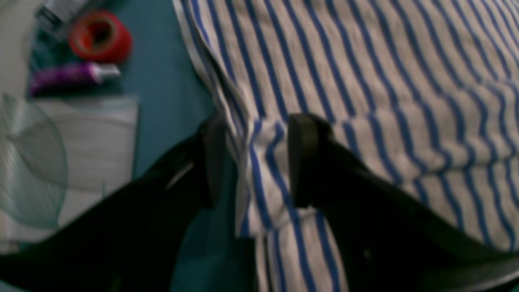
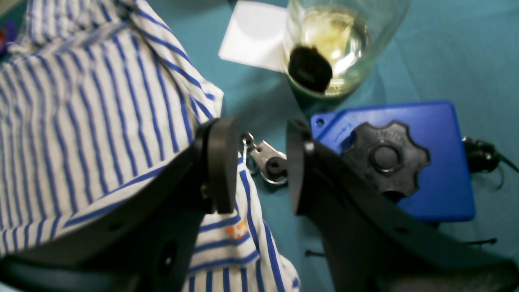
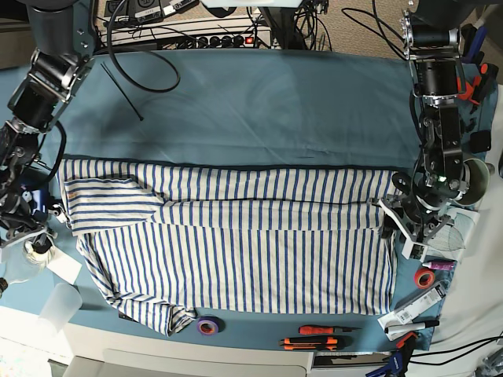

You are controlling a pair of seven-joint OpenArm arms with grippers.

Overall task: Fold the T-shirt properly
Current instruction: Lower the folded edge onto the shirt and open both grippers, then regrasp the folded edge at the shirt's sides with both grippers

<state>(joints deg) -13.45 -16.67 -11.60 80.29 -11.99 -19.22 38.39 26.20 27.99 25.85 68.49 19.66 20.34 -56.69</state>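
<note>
The white T-shirt with thin blue stripes (image 3: 236, 251) lies spread across the teal tablecloth (image 3: 236, 110), its upper part folded down into a long band. My left gripper (image 1: 259, 162) is at the shirt's right edge in the base view (image 3: 391, 220). It is open, and the striped cloth (image 1: 365, 81) lies below its fingers. My right gripper (image 2: 259, 162) is open at the shirt's left sleeve edge (image 3: 49, 214). One finger rests over the striped cloth (image 2: 81, 121), and only a metal clip (image 2: 267, 160) shows in the gap.
Beside the right gripper are a blue box with a black knob (image 2: 438, 162), a glass jar (image 2: 336, 40) and a white card (image 2: 251, 34). Beside the left gripper are a red tape roll (image 1: 99, 36), a purple tube (image 1: 69, 77) and a clear mesh dome (image 1: 28, 162). Screwdrivers (image 3: 314, 336) and a purple tape roll (image 3: 207, 325) lie at the front edge.
</note>
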